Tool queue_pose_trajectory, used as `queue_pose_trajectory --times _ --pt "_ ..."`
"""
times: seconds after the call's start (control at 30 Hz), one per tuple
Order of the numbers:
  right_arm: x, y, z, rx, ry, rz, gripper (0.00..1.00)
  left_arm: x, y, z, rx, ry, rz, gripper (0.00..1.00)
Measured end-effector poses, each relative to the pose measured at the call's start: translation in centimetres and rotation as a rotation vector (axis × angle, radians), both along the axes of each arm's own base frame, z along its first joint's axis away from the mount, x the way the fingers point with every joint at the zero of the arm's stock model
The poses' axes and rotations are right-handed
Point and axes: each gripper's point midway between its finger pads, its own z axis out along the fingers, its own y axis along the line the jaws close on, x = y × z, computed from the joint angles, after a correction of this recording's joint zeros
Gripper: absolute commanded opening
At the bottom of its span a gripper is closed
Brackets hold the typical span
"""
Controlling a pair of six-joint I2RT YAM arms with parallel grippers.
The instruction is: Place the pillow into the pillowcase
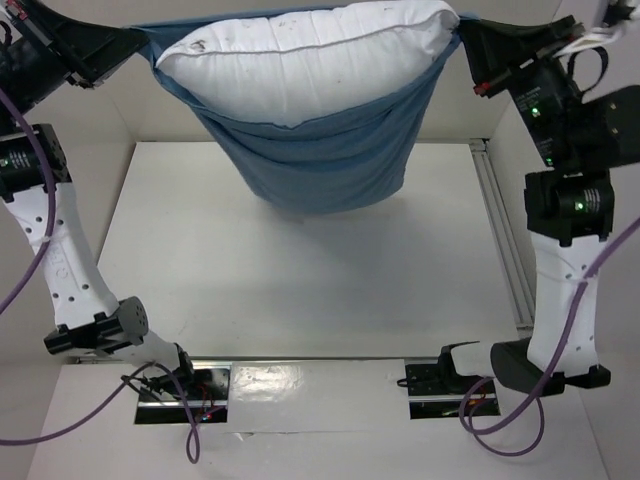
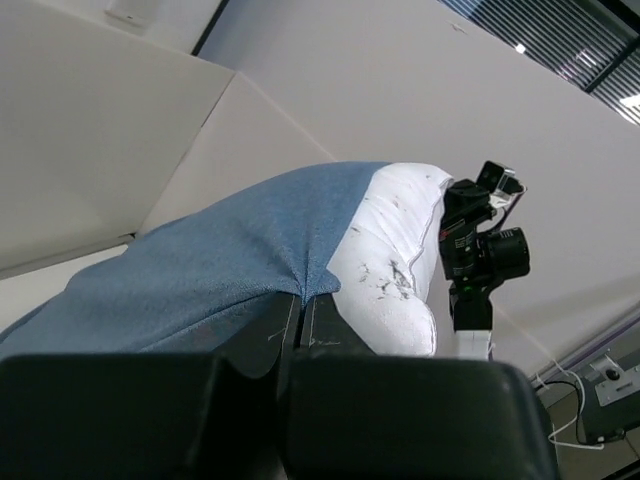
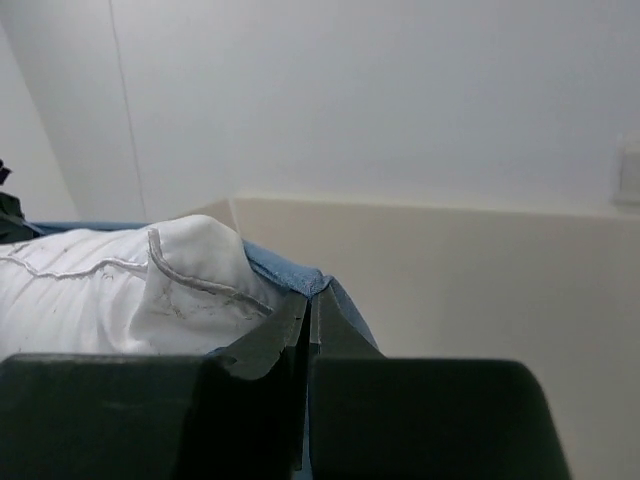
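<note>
**Pillow sits in the case, slung between both grippers**

We see the case (image 1: 320,165) held up at the far side of the table (image 1: 300,290), stretched from one arm to the other like a sling. The left gripper (image 1: 143,42) is clamped on the case's upper left corner. In its wrist view the jaws are pressed together, and a pinch of blue cloth fans out from their tips. The right gripper (image 1: 463,42) is clamped the same way on the upper right corner. In its wrist view the blue hem runs straight into the closed jaws, and the pillow's piped corner lies just beside them.

The pillow (image 1: 310,60) lies lengthwise in the open mouth of the case. Its upper part is bare and white above the hem, with a seam line running along it and a few dark smudges near the left end. Its lower part is sunk into the blue cloth, which wraps the near side in slanting folds and sags below into a rounded pouch. The hem is drawn taut toward each gripper and hugs both ends of the pillow.

The pouch hangs over the far part of the table. Its lowest fold does not touch the surface.
</note>
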Motion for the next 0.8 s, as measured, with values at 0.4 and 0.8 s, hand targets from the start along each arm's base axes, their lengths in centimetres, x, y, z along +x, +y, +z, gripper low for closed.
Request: queue_pose_trajectory --times 0.4,0.8 --pt "2.7 -0.6 -8.7 -0.052 0.194 -0.047 0.00 0.7 0.2 -5.2 -0.014 0.134 -0.008 0.00" --pt "-3.7 0.0 2.2 -0.049 -0.082 0.024 0.00 -3.4 1.1 2.7 -0.008 -0.066 0.032 0.00"
